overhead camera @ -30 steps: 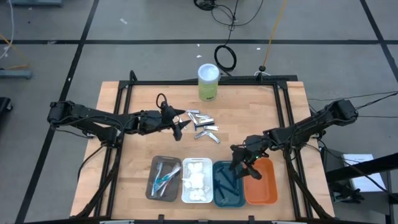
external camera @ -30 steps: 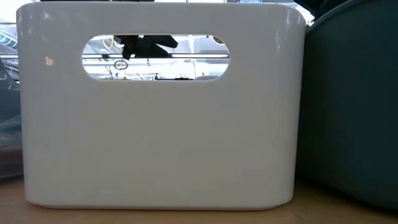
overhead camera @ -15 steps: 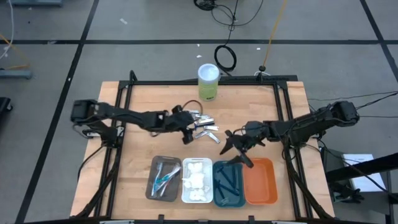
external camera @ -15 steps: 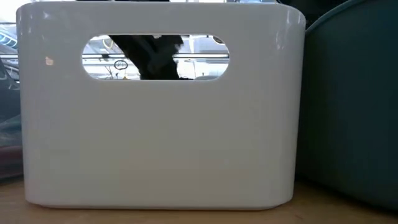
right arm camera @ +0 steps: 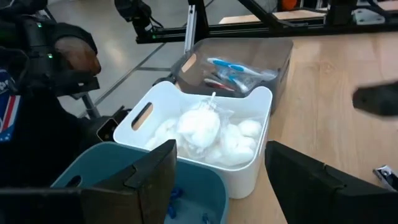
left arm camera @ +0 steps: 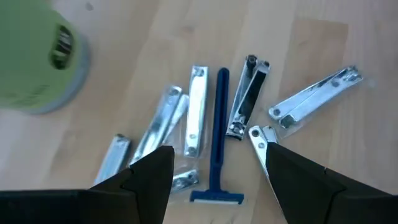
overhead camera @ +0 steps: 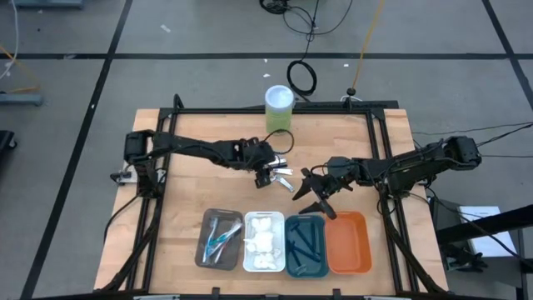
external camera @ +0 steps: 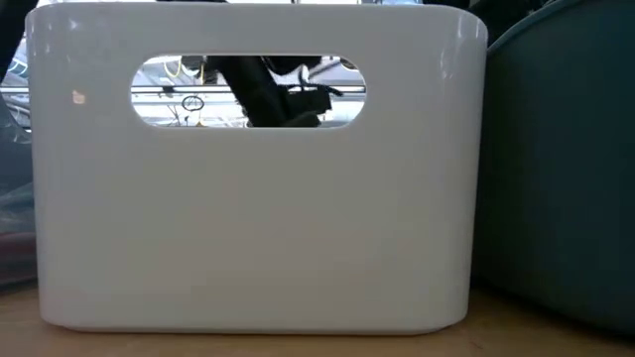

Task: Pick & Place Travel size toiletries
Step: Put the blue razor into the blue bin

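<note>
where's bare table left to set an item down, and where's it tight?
Free: the bare wood left of the brown tray, and the strip right of the orange tray. Tight: the centre, where the left gripper, open, hangs over the metal tools and a blue razor, with the right gripper, open, beside them and the canister behind.

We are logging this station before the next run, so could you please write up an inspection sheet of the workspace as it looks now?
Surface: wooden table, black frame around it.
Job's things: silver metal tools and one dark blue razor loose mid-table; toothbrushes in brown tray; white wads in white tray; razors in teal tray; orange tray looks empty.
Clutter: green-and-white canister at the far edge.
Grippers: left gripper open over the loose pile; right gripper open beyond the teal tray.
Cables: coil on floor.
Surroundings: grey floor, other gear and a person by the table.
</note>
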### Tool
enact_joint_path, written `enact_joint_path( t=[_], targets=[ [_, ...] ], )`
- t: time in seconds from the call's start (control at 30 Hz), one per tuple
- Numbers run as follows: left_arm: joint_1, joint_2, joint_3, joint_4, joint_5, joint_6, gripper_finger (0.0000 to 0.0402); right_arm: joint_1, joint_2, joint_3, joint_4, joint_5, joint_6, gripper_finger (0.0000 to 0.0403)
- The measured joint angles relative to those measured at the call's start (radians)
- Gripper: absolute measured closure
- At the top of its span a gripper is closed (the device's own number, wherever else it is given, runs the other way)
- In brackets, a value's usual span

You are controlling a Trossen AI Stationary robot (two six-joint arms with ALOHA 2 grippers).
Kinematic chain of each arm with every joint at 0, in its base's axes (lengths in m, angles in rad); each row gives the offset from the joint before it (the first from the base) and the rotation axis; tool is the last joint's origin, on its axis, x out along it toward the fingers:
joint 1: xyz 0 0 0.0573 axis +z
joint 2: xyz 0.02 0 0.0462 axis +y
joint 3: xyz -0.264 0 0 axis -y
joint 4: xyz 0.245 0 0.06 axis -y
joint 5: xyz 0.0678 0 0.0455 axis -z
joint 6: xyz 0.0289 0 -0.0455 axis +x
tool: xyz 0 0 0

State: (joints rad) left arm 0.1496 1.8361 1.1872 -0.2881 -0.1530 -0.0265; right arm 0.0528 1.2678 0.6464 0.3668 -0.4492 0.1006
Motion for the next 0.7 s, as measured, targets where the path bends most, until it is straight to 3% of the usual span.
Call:
enact_joint_path(
  t=[0.1,0.3,0.57,0.7],
  targets=[
    [0.016,0.06,0.048,-0.079,0.031,-0.002,0.0151,0.0,0.0,0.0,-0.003,0.0,-0.019,0.0168],
    [0.032,0.152,0.079,-0.116,-0.006,-0.002,0.0151,0.0,0.0,0.0,-0.004,0.0,-0.02,0.017],
    [0.047,0.149,0.078,-0.195,-0.002,-0.002,0.0153,0.0,0.0,0.0,-0.012,0.0,-0.02,0.017],
    [0.053,0.147,0.079,-0.241,0.043,-0.002,0.0182,0.0,0.0,0.0,-0.013,-0.001,-0.034,0.0173]
  ],
)
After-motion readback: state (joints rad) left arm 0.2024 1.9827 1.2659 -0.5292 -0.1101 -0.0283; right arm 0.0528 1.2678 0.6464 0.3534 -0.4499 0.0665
